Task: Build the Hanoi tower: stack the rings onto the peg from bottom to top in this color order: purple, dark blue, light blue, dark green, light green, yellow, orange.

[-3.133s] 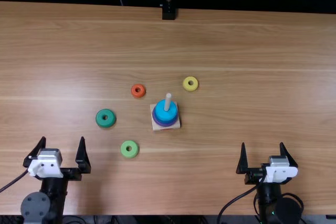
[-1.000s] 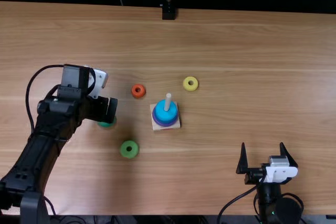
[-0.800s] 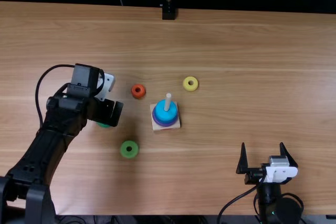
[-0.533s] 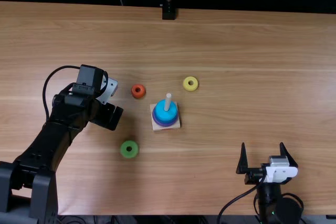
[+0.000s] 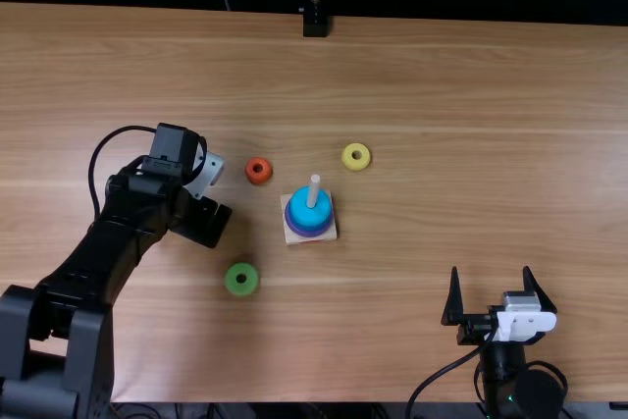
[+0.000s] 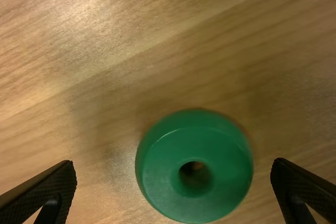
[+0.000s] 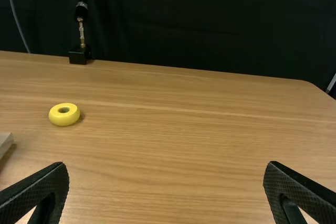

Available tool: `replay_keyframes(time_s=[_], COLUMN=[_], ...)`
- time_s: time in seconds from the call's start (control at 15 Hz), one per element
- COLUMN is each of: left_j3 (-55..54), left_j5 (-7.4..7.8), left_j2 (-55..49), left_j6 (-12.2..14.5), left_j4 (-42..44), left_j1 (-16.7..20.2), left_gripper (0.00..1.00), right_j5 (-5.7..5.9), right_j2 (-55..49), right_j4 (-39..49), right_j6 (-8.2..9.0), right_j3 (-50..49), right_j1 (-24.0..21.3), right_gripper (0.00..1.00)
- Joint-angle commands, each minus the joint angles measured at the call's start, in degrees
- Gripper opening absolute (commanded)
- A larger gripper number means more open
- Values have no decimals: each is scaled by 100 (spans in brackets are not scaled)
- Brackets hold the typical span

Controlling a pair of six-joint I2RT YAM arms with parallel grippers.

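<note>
My left gripper (image 5: 204, 222) is over the spot left of the peg. In the left wrist view, the dark green ring (image 6: 220, 187) lies on the table between the spread fingers of that gripper (image 6: 176, 182), touching neither. A light blue ring (image 5: 309, 208) sits on top of a purple ring (image 5: 311, 233) around the pale peg (image 5: 314, 189). Loose on the table are the light green ring (image 5: 241, 280), orange ring (image 5: 258, 171) and yellow ring (image 5: 356, 156), the yellow ring (image 7: 64, 114) also in the right wrist view. My right gripper (image 5: 491, 277) stands open at the near right; its fingertips (image 7: 167, 169) hold nothing.
The square wooden base (image 5: 298, 239) carries the peg near mid-table. A black stand (image 5: 315, 23) is at the table's far edge. The left arm (image 5: 103, 242) stretches over the table's left part, and a thin black cable (image 5: 442, 372) hangs by the right arm.
The left arm has swung from the near left edge up to the dark green ring, then shifted slightly right and nearer, covering it in the top view. The right arm has kept still.
</note>
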Motion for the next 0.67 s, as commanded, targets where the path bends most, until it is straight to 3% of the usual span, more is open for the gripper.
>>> replay_keyframes(time_s=[0.0,0.6], left_j3=[177,124], left_j5=[-10,-10], left_j2=[148,333], left_j6=[74,95], left_j4=[6,-5], left_j1=[-57,-57], left_gripper=[100,100], right_j5=[13,13], right_j2=[-73,-73], right_j4=[-96,-96], right_j6=[-10,-10], right_j3=[-42,-42], right_j1=[-74,-74], right_gripper=[100,100])
